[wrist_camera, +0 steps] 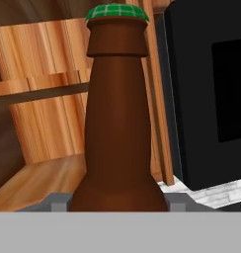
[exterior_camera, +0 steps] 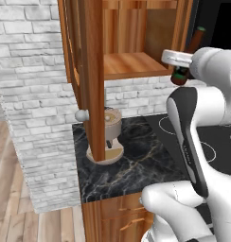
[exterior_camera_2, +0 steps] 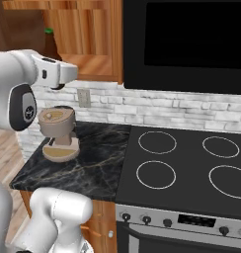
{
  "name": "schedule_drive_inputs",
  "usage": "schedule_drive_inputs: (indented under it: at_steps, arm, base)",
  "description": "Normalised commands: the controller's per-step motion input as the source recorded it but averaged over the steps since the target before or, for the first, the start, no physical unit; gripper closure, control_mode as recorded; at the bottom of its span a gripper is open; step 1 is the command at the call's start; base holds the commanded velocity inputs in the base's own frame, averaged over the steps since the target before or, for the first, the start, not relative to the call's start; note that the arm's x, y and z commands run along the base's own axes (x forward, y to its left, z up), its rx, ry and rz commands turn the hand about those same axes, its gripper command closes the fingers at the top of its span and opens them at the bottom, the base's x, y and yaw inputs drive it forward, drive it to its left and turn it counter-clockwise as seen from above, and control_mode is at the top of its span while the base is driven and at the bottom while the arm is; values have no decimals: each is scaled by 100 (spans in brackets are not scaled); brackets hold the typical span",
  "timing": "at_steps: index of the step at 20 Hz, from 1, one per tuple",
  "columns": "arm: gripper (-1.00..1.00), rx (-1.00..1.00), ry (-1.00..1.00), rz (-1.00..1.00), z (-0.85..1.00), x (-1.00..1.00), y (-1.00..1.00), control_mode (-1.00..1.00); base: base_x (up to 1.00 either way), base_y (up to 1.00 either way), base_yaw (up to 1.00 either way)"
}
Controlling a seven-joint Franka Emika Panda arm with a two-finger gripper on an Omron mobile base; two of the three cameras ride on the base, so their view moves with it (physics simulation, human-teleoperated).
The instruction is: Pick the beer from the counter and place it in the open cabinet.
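Bottle (wrist_camera: pixel 117 123) held upright in closed jaws, lifted off the desk, level with the open cabinet (exterior_camera: pixel 131 64) shelf, just right of its opening. Carry step; next, move left and in over the plank, then release.

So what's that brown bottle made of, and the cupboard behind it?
The beer looks like dark brown glass: smooth, a bit glossy, with a green cap that seems to be metal. The open cabinet looks like reddish-brown wood, since grain lines run along its shelf and back. Everything is rendered, so that's only how it looks.
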Motion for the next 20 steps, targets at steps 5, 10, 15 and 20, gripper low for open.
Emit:
schedule_drive_inputs:
  at_steps: [5,10,15,20]
  arm:
    - [100,0,-1,0,0,23,3,-100]
    - [100,0,0,0,0,23,3,-100]
    - [100,0,0,0,0,20,3,-100]
    - [100,0,0,0,0,21,6,-100]
  base:
    - [0,0,0]
    - [0,0,0]
    - [0,0,0]
    - [0,0,0]
